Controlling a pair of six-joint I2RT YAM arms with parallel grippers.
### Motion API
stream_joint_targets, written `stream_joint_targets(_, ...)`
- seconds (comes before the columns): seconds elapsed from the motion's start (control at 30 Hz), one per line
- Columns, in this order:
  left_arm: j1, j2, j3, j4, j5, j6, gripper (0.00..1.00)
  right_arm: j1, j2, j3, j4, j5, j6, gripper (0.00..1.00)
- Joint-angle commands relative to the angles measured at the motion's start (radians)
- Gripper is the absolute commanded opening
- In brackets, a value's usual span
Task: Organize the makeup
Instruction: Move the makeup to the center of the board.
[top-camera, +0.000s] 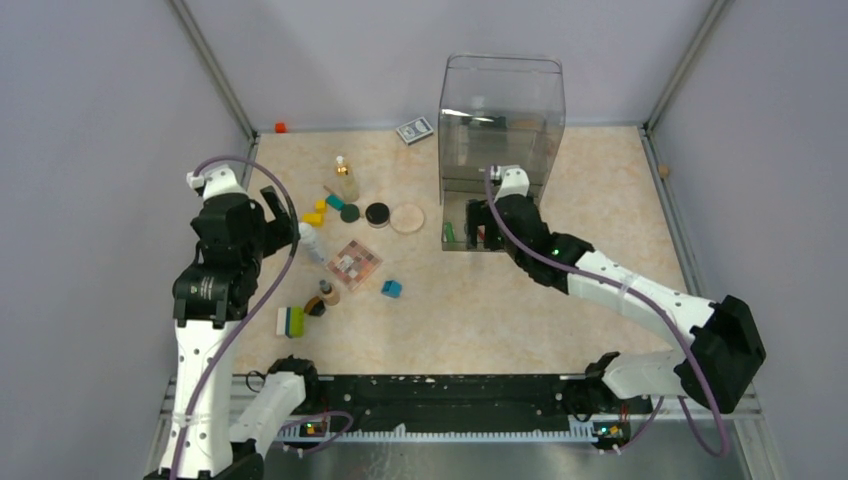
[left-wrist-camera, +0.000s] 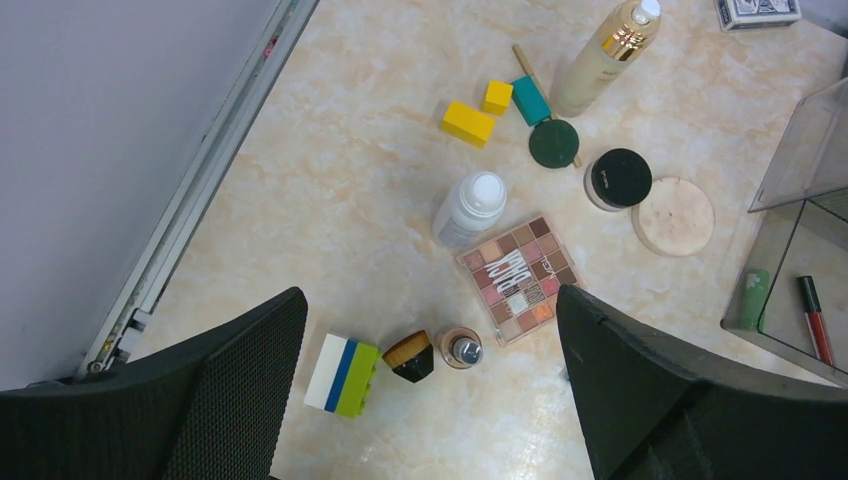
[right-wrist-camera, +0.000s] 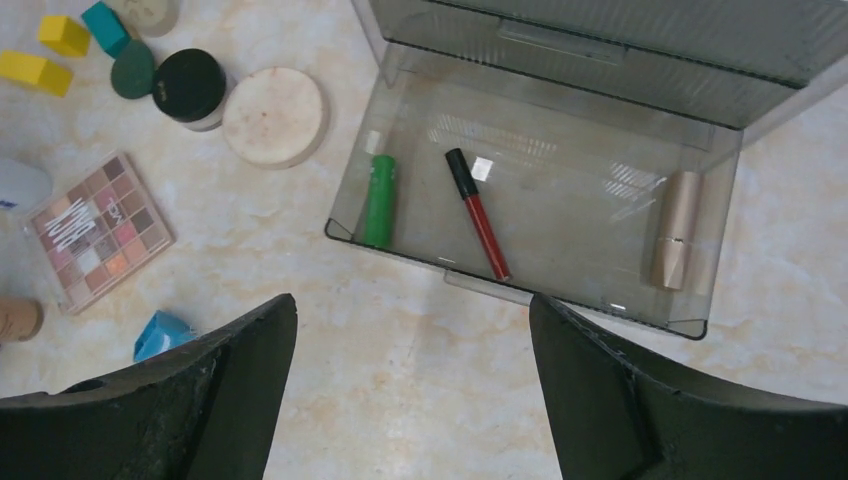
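Observation:
The makeup lies at the left of the table: a gold-capped clear bottle (top-camera: 345, 180) (left-wrist-camera: 605, 55), a white bottle (top-camera: 312, 240) (left-wrist-camera: 470, 208), a black round compact (top-camera: 377, 214) (left-wrist-camera: 618, 178), a beige disc (top-camera: 407, 217) (right-wrist-camera: 274, 116), a pinkish checkered palette (top-camera: 355, 263) (left-wrist-camera: 520, 278), a tan bottle (left-wrist-camera: 460, 347) and a brush head (left-wrist-camera: 412, 356). My left gripper (top-camera: 272, 215) (left-wrist-camera: 430, 300) is open and empty above them. My right gripper (top-camera: 483, 222) (right-wrist-camera: 412, 300) is open and empty over the clear drawer (right-wrist-camera: 580, 220). The drawer holds a green tube (right-wrist-camera: 379, 200), a red lip gloss (right-wrist-camera: 480, 215) and a rose-gold lipstick (right-wrist-camera: 678, 230).
The drawer belongs to a tall clear organizer (top-camera: 500, 100) at the back. Yellow blocks (left-wrist-camera: 468, 122), a teal block (left-wrist-camera: 530, 100), a dark green disc (left-wrist-camera: 553, 143), a blue cube (top-camera: 391, 289) and a white-blue-green brick (left-wrist-camera: 343, 374) lie among the makeup. A grey card box (top-camera: 414, 131) sits by the back wall.

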Motion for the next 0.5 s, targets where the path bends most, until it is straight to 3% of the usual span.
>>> stream_joint_targets(0.0, -0.002, -0.017, -0.009, 0.060, -0.004, -0.025, 0.99, -0.046, -0.041, -0.033, 0.017, -0.063, 0.019, 0.85)
stream_joint_targets(0.23, -0.002, -0.067, -0.064, 0.105, 0.010, -0.019, 0.99, -0.046, -0.008, -0.038, 0.063, -0.187, 0.007, 0.84)
stream_joint_targets(0.4, -0.002, -0.235, -0.177, 0.230, -0.017, -0.006, 0.99, -0.046, 0.063, -0.018, 0.122, -0.316, 0.026, 0.79)
stream_joint_targets(0.47, -0.002, -0.271, -0.201, 0.265, 0.001, 0.017, 0.92, -0.037, 0.101, 0.003, 0.143, -0.328, 0.048, 0.78)
